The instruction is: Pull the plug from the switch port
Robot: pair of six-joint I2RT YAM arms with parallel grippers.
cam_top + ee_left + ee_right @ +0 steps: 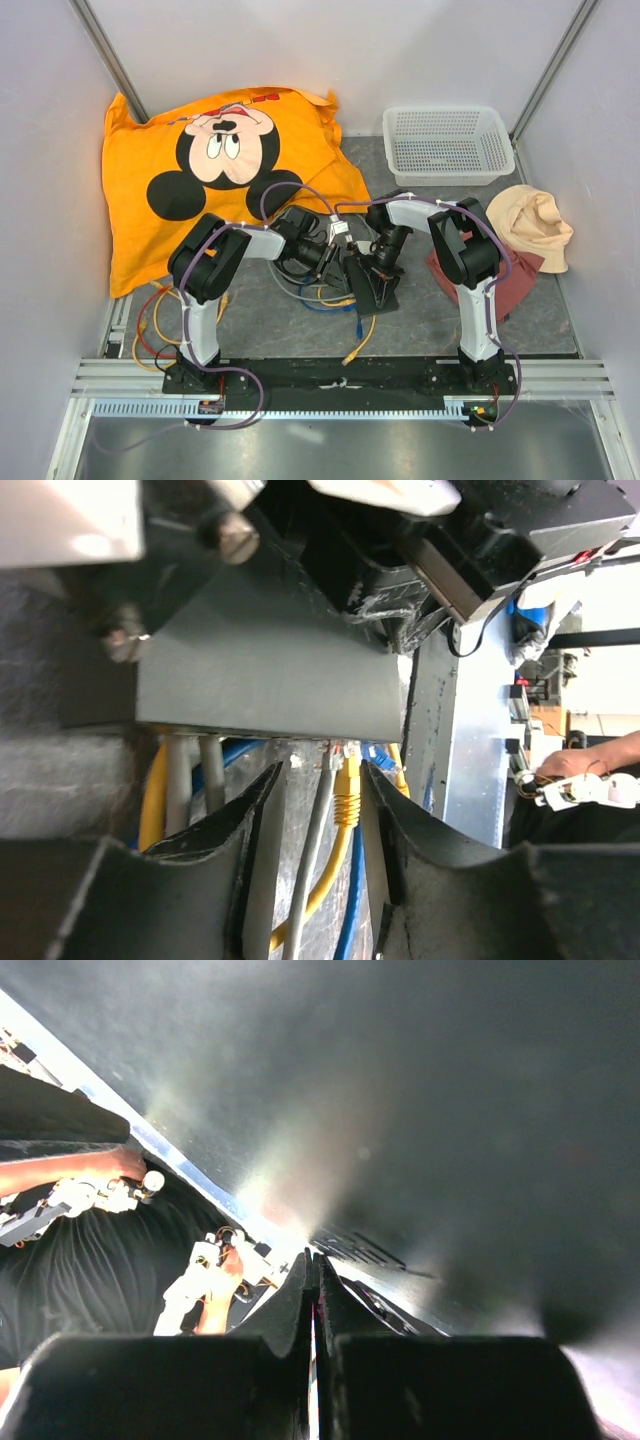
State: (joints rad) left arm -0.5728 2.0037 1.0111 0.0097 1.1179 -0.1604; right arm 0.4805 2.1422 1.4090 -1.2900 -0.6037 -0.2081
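The flat matte-black switch (372,288) stands tilted at the middle of the grey table (250,310), between both grippers. A yellow plug (345,775) sits in its row of sockets, with a grey cable (310,860) just beside it. The left gripper (320,780) is open around both. The right gripper (312,1295) has its jaws closed almost together against the switch; I cannot tell whether they pinch it.

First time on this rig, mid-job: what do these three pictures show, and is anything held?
Two robot arms work a table, seen from above in the top picture; the other two look along each pincer. On it lie an orange cushion, a white basket, a peach cloth, loose cables and the black switch. The left pincer is open, fingers either side of a yellow plug and grey cable at the switch's edge. The right pincer looks shut against the switch; grip unclear.
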